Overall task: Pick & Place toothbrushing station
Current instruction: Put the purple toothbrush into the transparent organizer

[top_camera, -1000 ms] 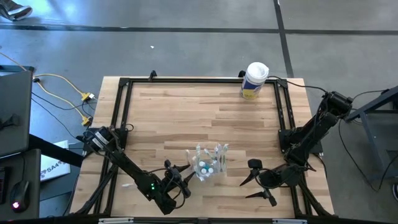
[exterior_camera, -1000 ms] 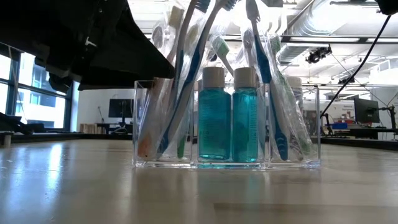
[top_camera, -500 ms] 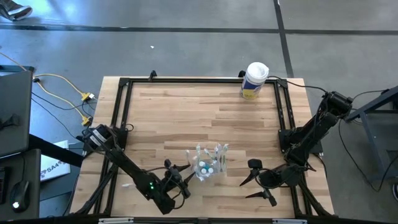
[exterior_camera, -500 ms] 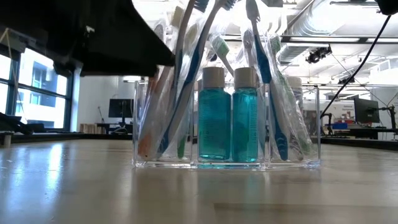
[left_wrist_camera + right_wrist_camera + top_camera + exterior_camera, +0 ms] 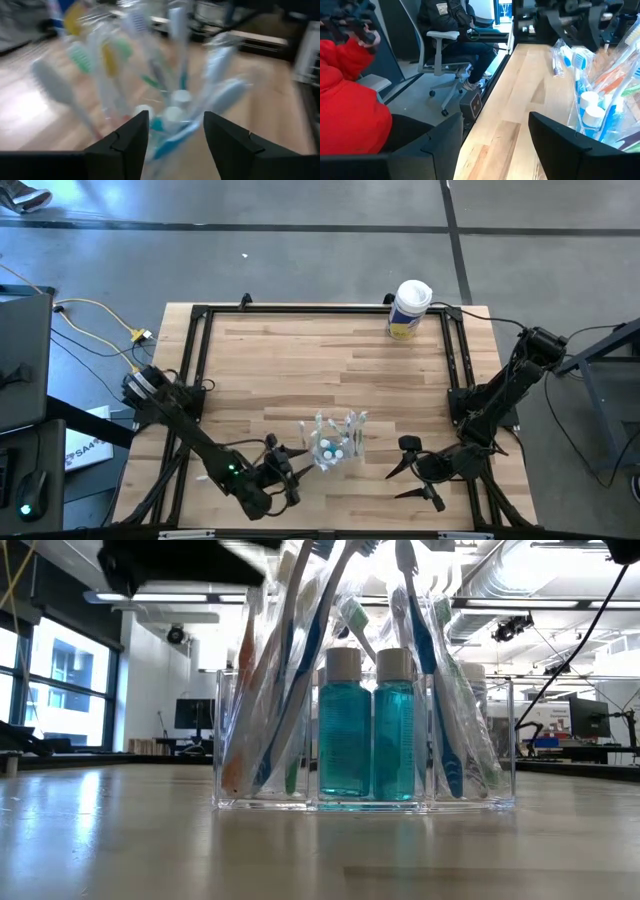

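Here the station stands upright on the table, lower centre of the high view, brushes fanning out above two teal bottles. The left gripper sits just left of it, fingers spread and aimed at the brushes, rising with nothing in its grip. The right gripper waits lower right, also spread, well clear. The canister stands at the upper right edge.
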